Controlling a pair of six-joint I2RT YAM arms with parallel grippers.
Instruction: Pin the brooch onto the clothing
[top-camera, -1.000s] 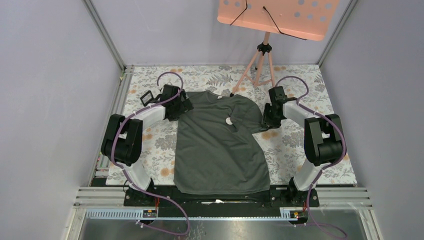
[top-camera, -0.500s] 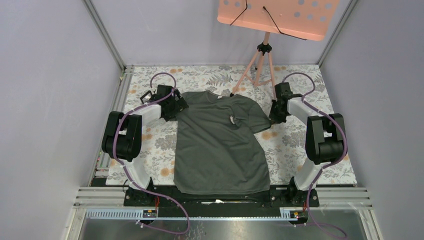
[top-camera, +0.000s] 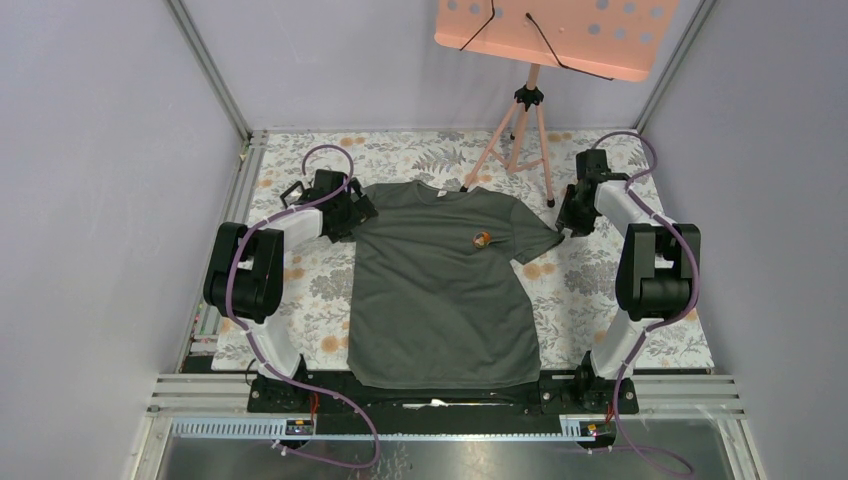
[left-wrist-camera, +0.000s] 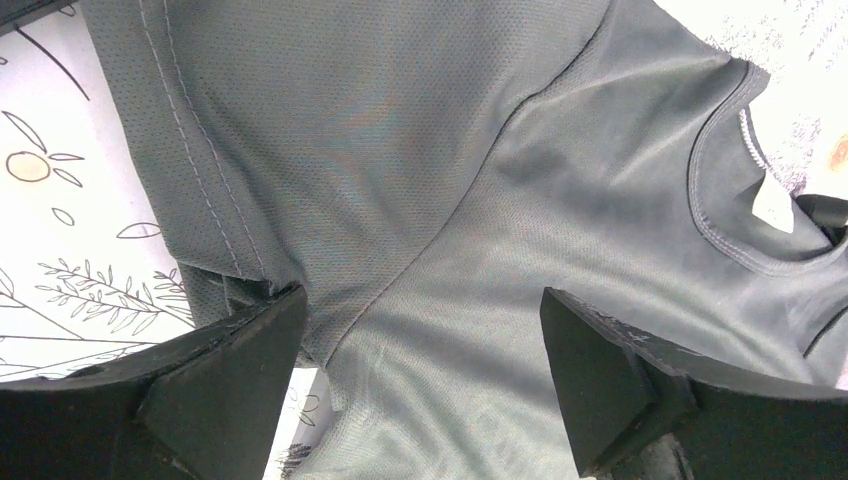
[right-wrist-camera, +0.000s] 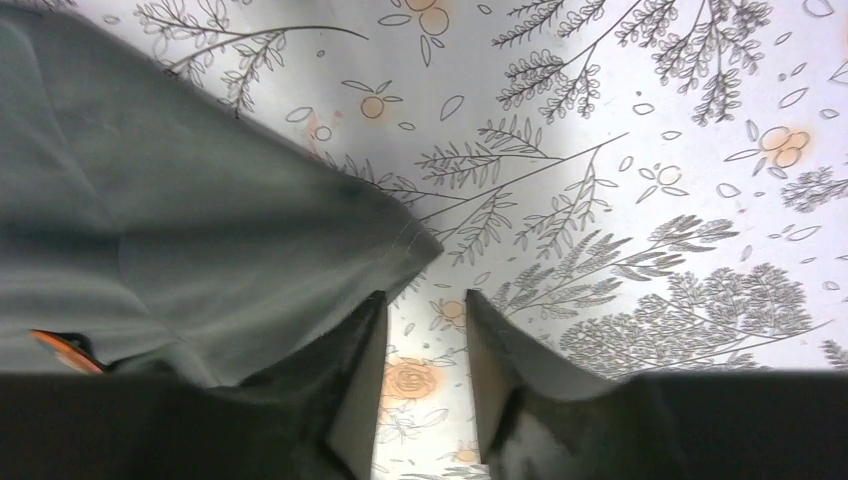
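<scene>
The clothing (top-camera: 440, 300), a dark grey-green T-shirt, lies flat on the flowered cloth with both sleeves spread. The brooch (top-camera: 481, 238), a small orange round pin, sits on its chest toward the right sleeve; its orange edge (right-wrist-camera: 58, 346) shows at the lower left of the right wrist view. My left gripper (top-camera: 358, 212) (left-wrist-camera: 422, 300) hangs wide open over the left sleeve and shoulder seam of the shirt (left-wrist-camera: 450, 150), holding nothing. My right gripper (top-camera: 566, 228) (right-wrist-camera: 425, 296) is just off the right sleeve's corner (right-wrist-camera: 400, 240), slightly open with only tablecloth between its fingers.
A pink music stand on a tripod (top-camera: 522, 110) stands at the back, one foot (top-camera: 551, 203) close to my right gripper. The flowered tablecloth (top-camera: 600, 300) ends at metal frame rails and grey walls on both sides.
The right sleeve, already out to the right before, has been drawn out farther and let go. My right gripper moved back and right. The brooch now shows its orange face.
</scene>
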